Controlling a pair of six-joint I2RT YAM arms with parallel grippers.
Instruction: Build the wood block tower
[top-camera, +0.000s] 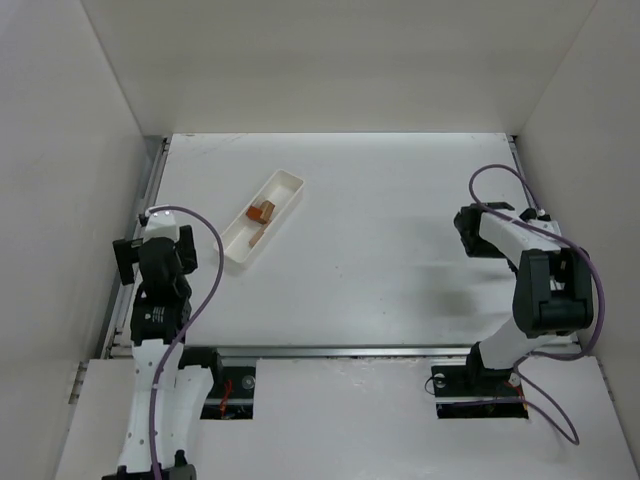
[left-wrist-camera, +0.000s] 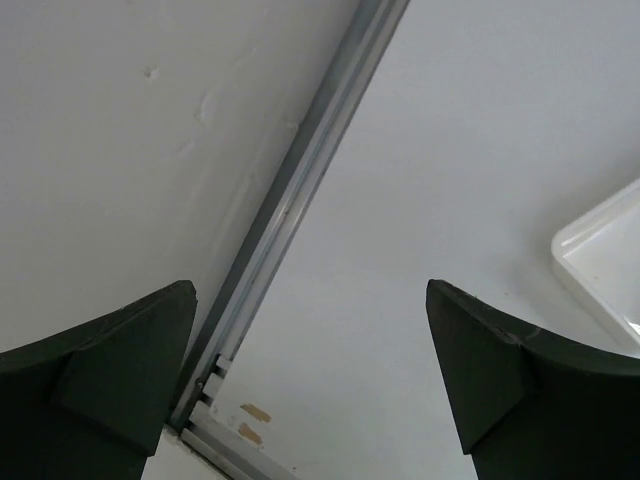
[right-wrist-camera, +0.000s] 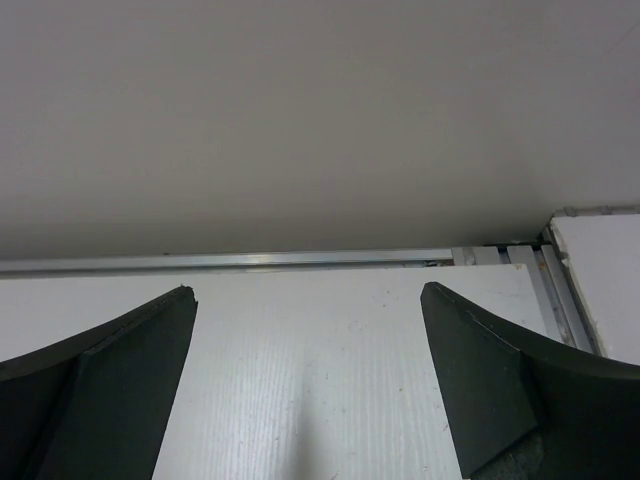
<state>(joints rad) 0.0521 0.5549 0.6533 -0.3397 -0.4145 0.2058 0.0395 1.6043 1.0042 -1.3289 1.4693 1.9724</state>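
Observation:
The wooden blocks lie in a long white tray (top-camera: 287, 192) at the table's back left: a reddish-brown piece (top-camera: 262, 212) and a pale tan bar (top-camera: 256, 240). No tower stands. My left gripper (top-camera: 152, 222) is open and empty near the left edge, left of the tray. In the left wrist view the gripper (left-wrist-camera: 310, 292) is open over bare table, with a tray corner (left-wrist-camera: 600, 262) at the right. My right gripper (top-camera: 468, 230) is open and empty at the right side, far from the tray. It also shows open in the right wrist view (right-wrist-camera: 308, 292).
White walls enclose the table on the left, back and right. A metal rail (left-wrist-camera: 300, 190) runs along the left edge, and another rail (right-wrist-camera: 250, 260) runs along the front edge. Purple cables loop over both arms.

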